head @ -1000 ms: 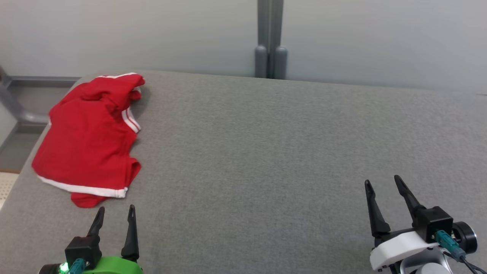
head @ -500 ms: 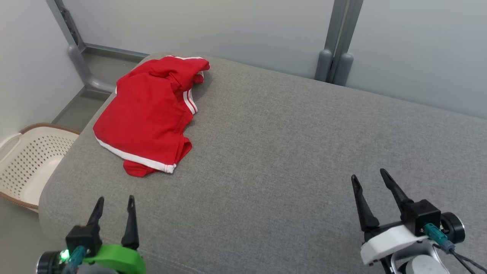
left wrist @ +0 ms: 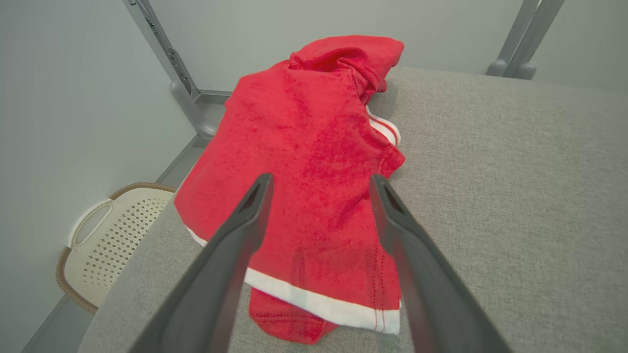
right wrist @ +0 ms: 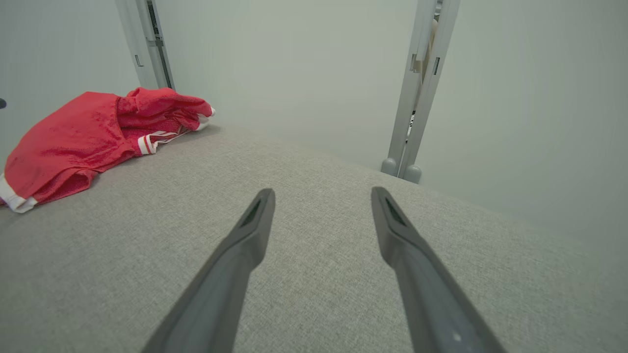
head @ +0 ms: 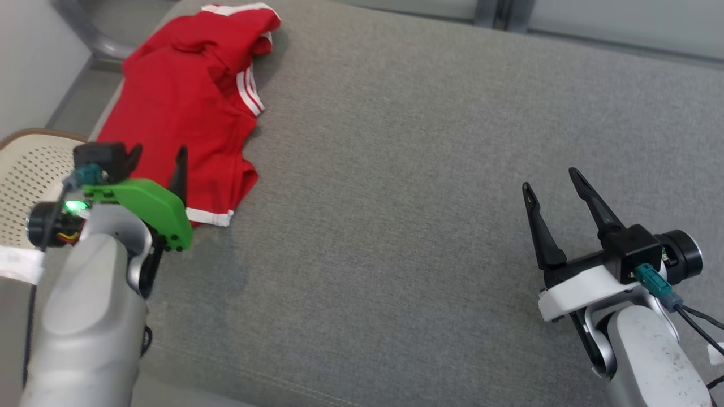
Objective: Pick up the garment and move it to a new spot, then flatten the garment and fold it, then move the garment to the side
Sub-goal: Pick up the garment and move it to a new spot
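While left gripper (head: 159,152), right gripper (head: 550,178) gape empty, left wrist view bares garment (left wrist: 304,132) hem (left wrist: 324,305), tucked under.

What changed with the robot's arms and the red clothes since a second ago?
The left gripper reached forward and now hangs open over the near part of the red garment, gripping nothing. The head camera also swung left and down. The right gripper stayed open above the grey cushion, and the garment lies crumpled where it was.

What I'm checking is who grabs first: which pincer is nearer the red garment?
The left pincer, on the green mount, open right at the garment; the right pincer is far off over the grey cushion.
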Robot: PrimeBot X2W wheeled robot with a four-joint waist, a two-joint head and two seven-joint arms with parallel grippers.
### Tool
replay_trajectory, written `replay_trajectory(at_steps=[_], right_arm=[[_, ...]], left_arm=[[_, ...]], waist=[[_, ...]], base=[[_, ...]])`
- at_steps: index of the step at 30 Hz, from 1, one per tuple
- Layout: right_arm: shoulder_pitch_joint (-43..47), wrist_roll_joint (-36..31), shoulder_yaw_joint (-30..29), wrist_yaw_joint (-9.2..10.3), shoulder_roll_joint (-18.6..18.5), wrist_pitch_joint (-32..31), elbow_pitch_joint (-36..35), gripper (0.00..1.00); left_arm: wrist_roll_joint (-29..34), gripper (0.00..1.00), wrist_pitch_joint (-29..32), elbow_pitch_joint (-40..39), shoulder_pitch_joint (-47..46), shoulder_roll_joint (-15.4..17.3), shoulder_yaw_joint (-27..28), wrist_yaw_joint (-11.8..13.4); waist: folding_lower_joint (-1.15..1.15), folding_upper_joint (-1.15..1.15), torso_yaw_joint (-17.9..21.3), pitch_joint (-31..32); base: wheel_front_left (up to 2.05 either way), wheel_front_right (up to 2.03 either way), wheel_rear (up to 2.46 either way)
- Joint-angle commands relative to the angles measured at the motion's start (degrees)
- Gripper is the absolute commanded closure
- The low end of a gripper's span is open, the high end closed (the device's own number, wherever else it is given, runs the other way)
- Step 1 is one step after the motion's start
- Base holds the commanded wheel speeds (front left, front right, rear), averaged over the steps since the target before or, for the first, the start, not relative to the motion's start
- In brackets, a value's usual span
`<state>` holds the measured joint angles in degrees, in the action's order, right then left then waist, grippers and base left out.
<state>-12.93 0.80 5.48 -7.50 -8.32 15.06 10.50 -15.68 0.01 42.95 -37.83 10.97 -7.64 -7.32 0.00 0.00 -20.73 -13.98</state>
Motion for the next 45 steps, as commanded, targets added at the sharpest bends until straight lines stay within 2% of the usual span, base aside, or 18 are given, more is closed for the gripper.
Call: replay_trajectory(at_steps=[1,8,14,20,23,24,31,37,42,45], right_arm=[[-1.19,-0.09,0.22,0.02,-0.11,0.18,0.21,0.00],[-3.21,0.10,1.27,0.02,0.11,0.18,0.06,0.00],[-4.29,-0.03,1.69,0.02,-0.09,0.18,-0.18,0.00],[-4.27,-0.37,2.03,0.03,-0.41,0.10,-0.06,0.00],[-3.84,-0.34,1.92,0.04,-0.68,0.04,0.24,0.00],[-3.63,-0.26,1.89,0.05,-0.73,0.04,0.39,0.00],[-1.92,0.12,0.14,0.05,0.19,0.03,0.78,0.00],[0.35,0.82,-1.87,0.04,1.49,0.05,0.59,0.00],[2.93,1.72,-3.01,0.04,2.89,0.08,1.16,0.00],[4.72,2.39,-3.37,0.04,3.74,0.11,1.63,0.00]], left_arm=[[-1.14,0.00,0.31,1.26,-2.96,1.23,-0.32,-0.20],[-3.42,0.00,2.57,9.29,-12.47,6.58,-0.93,-0.17],[-4.08,0.00,3.17,14.44,-18.54,9.60,-0.87,-0.09],[-3.59,0.00,2.70,19.30,-22.61,12.01,-0.49,2.35],[-4.30,0.84,1.83,21.62,-23.63,12.88,0.19,3.56],[-4.44,1.00,1.81,22.35,-23.84,13.14,0.42,3.89],[-4.62,1.00,-1.58,24.11,-26.34,14.67,0.81,4.54],[-2.78,1.00,-3.84,21.89,-28.79,16.86,-1.74,2.41],[-2.55,1.00,-2.06,17.72,-30.10,18.09,-3.98,0.64],[-4.03,1.00,-0.27,12.57,-30.07,17.92,-5.26,0.03]], waist=[[0.00,0.00,8.24,-11.00],[0.00,0.00,11.50,-13.95],[0.00,0.00,13.29,-16.16],[0.00,0.00,14.39,-18.30],[0.00,0.00,14.72,-18.68],[0.00,0.00,14.80,-18.61],[0.00,0.00,14.10,-16.10],[0.00,0.00,12.57,-11.05],[0.00,0.00,11.93,-6.31],[0.00,0.00,12.11,-3.46]], base=[[0.00,0.00,0.00],[0.00,0.00,0.00],[0.00,0.00,0.00],[0.00,0.00,0.00],[0.00,0.00,0.00],[0.00,0.00,0.00],[0.00,0.00,0.00],[0.00,0.00,0.00],[0.00,0.00,0.00],[0.00,0.00,0.00]])
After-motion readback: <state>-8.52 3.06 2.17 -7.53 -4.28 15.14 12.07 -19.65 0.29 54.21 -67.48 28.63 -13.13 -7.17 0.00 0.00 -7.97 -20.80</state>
